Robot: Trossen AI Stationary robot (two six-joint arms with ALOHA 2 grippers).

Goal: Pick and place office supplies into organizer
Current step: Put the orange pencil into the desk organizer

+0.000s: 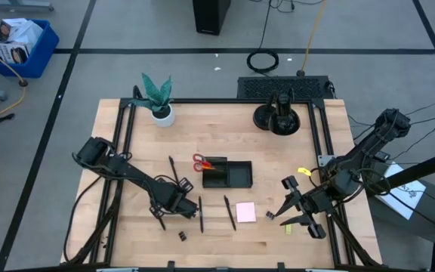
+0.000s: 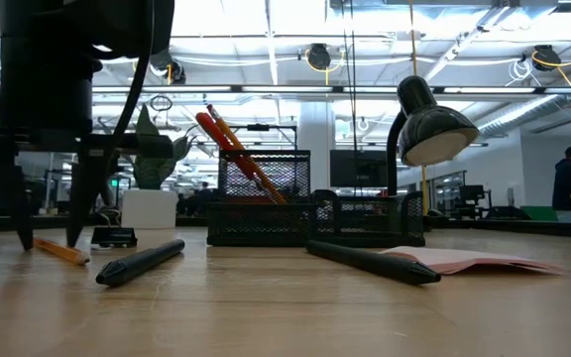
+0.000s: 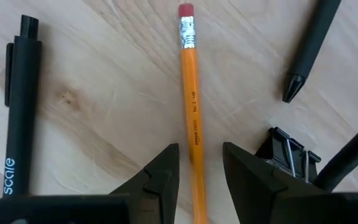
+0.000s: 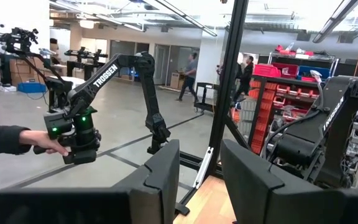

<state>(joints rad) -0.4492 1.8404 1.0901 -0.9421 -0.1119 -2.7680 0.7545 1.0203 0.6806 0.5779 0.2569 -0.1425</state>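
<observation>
The left gripper [image 3: 201, 177] is hanging low over the counter [image 1: 293, 242] at the lower left of the high view, its jaws standing apart on either side of an orange pencil [image 3: 191, 118] without yet touching it. The pencil is lying flat in the middle of the left wrist view, eraser end toward the top of the frame, with a black pen [image 3: 18, 112] at the left edge, a second pen tip [image 3: 309, 46] at the upper right and a binder clip [image 3: 289, 155] just beside the right jaw.

The pencil looks light, stiff and thin, with a smooth painted barrel that is likely to roll or twist under an off-centre pinch. Taking it across the barrel near mid-length, with both jaws squarely on it, seems the safest hold; the clip so close by could get nudged.

The organizer [image 1: 229, 174] is sitting at the centre of the high view, red-handled scissors [image 1: 201, 162] already at its left end.

The right gripper [image 1: 296, 208] is waiting at the lower right, jaws parted and holding nothing.
</observation>
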